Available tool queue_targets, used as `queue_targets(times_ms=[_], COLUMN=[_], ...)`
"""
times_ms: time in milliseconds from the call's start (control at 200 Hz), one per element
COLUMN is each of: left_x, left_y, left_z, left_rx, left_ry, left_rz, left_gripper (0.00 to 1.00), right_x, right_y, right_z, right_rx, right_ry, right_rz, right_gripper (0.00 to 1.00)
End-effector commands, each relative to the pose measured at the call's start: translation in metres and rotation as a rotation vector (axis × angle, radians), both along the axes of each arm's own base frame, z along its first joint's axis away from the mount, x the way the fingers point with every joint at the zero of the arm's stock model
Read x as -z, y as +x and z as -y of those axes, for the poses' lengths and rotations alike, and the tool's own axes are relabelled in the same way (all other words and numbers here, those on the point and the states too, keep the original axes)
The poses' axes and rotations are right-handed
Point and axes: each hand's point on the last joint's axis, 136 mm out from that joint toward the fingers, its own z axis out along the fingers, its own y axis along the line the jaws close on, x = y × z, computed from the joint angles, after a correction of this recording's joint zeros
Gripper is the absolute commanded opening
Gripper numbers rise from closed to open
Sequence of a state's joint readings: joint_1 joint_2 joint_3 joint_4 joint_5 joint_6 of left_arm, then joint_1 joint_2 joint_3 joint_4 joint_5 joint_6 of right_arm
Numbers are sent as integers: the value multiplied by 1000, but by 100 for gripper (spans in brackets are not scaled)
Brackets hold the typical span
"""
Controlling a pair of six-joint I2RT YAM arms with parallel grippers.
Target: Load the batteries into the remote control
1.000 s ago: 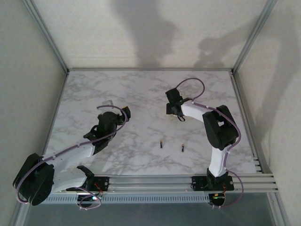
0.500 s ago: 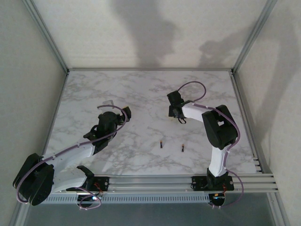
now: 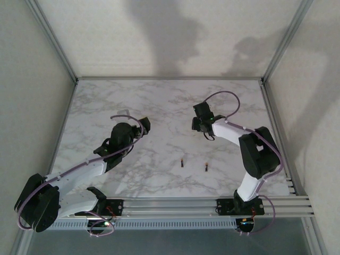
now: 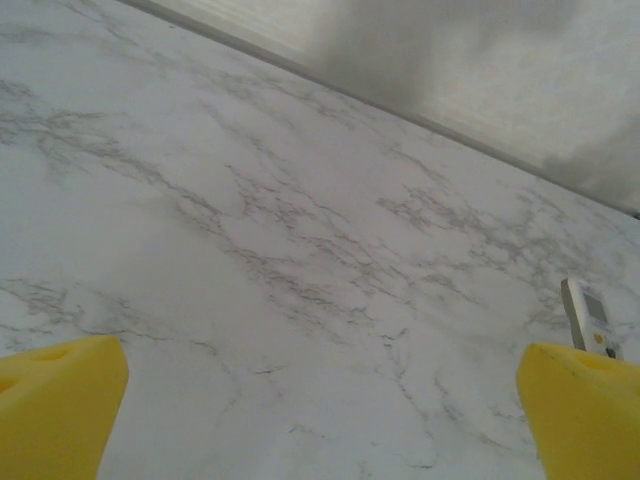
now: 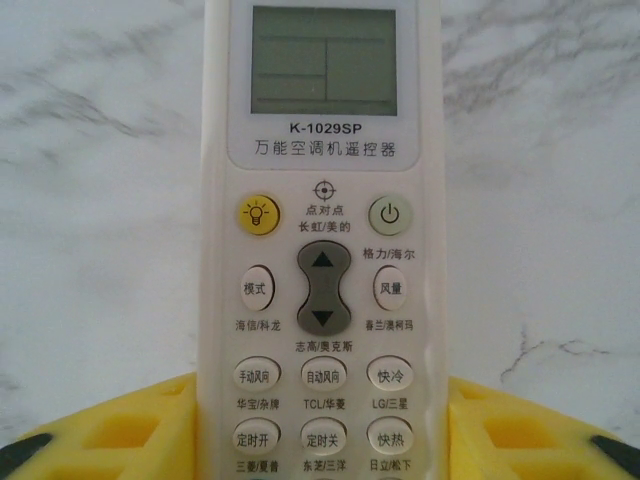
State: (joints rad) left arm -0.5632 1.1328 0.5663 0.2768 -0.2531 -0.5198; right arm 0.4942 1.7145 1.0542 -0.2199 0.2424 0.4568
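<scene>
— Where is the remote control [image 5: 322, 200] to be found?

— It is seen face up between the yellow fingers [image 5: 120, 430] of the right pincer [image 5: 322, 440]. Its display window is turned to the far end and its buttons lie nearer the wrist. The fingers are pressed against both long edges, so that pincer is clamped on it. Whether it is rested on the marble worktop [image 3: 159, 106] or raised off it cannot be told.

— And the left pincer [image 4: 320, 410]?

— Its fingers are spread wide apart and nothing is held between them. From its wrist camera the remote control is glimpsed, small, at the right edge, just above the right-hand finger.

— Where are the cells?

— A first battery [image 3: 182, 162] and a second battery [image 3: 206, 167] are laid on the worktop, near each other but not touching. They are placed between the two arms, nearer the bases than either pincer, and well apart from the remote control.
</scene>
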Motion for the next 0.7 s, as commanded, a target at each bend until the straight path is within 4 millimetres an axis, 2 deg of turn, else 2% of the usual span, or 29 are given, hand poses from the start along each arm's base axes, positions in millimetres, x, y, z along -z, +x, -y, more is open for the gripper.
queue_targets(times_ms=[0,190,335,451,696], left_x=[-20,-36,-56,-89,-139], left_y=[2,7,10,9,13], left_z=[12,18,28,41,64], left_rx=[48,109,203,299,438], left_ry=[-76,-186,-315,-432,-578], left_rz=[13,24,40,109,165], left_gripper=[100,99,100,99,99], right_x=[-30,-70,-105,-135,-201], right_y=[-2,-13,-27,-41,-70], right_z=[-11,-34,-55,-79,-121], right_rx=[-40,-124,-226,-342,-577], right_ry=[82,228,379,547,860], right_rz=[59,108,154,186,224], right_gripper=[29,26,27,27,27])
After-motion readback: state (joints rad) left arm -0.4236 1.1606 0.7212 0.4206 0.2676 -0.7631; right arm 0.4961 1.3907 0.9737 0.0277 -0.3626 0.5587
